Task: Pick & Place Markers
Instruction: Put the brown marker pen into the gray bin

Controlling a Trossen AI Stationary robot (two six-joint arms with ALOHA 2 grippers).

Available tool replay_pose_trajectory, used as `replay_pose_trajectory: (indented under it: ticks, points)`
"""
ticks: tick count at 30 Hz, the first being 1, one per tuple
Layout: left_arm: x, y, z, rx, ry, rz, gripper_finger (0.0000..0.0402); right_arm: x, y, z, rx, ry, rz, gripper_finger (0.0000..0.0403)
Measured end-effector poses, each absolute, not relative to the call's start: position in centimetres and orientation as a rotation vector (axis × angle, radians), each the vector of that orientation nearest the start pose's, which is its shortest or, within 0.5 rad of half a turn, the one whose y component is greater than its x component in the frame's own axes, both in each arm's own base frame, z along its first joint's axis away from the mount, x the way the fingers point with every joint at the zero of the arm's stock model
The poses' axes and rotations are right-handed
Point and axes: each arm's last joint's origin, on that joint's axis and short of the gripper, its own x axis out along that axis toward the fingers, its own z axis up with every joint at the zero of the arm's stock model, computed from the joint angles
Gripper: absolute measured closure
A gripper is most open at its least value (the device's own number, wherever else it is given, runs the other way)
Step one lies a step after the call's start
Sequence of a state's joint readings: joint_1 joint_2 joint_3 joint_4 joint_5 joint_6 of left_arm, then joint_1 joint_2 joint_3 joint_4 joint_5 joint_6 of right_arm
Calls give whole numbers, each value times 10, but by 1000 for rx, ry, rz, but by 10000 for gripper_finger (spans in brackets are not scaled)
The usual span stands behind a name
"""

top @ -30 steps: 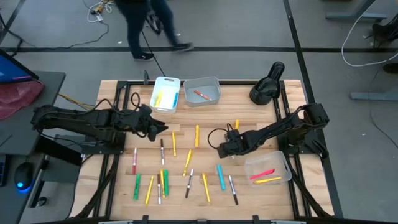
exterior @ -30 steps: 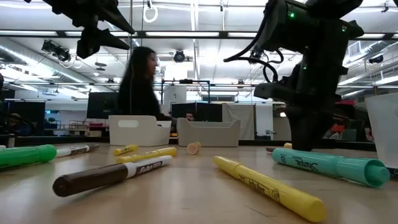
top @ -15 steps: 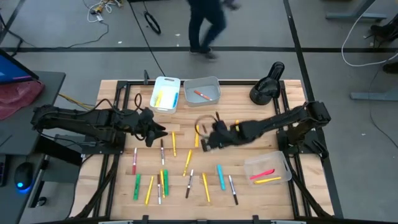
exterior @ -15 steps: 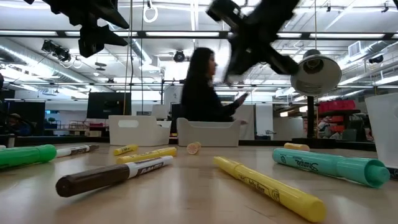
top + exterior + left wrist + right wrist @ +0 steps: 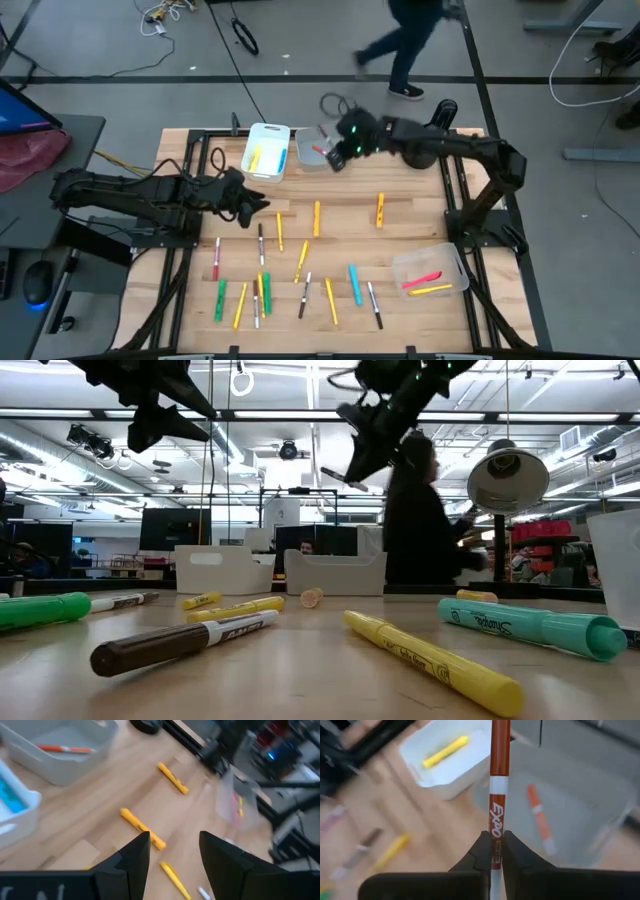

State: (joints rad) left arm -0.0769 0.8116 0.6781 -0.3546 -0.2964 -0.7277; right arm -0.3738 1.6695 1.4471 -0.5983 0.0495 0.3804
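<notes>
Hovering above the table's left side, the left gripper [image 5: 258, 203] has its fingers spread apart with nothing between them; loose markers [image 5: 279, 229] lie on the wood just ahead of and beneath it. Farther right, the right gripper [image 5: 491, 851] is pinched tight on a red marker [image 5: 498, 785], held over the grey bin [image 5: 343, 153], where an orange marker [image 5: 539, 815] lies below it.
</notes>
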Motion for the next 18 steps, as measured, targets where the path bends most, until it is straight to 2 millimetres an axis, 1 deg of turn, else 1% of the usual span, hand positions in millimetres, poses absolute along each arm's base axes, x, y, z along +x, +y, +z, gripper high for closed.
replay_pose_trajectory:
  ticks: [2,4,6,9,14,18]
  points:
    - [173,-4,278,-632,353,421,225,331,-154,301,380,751,-521,389]
    - [173,-2,279,-651,319,468,225,326,-169,299,262,775,-491,389]
    - [173,-1,280,-663,284,516,225,322,-185,291,175,821,-471,389]
    - [174,1,282,-669,220,584,225,322,-201,276,60,882,-413,389]
    - [173,4,285,-661,136,680,225,331,-216,246,-128,977,-293,387]
    - [172,5,286,-715,89,726,225,341,-223,221,-245,1029,-213,385]
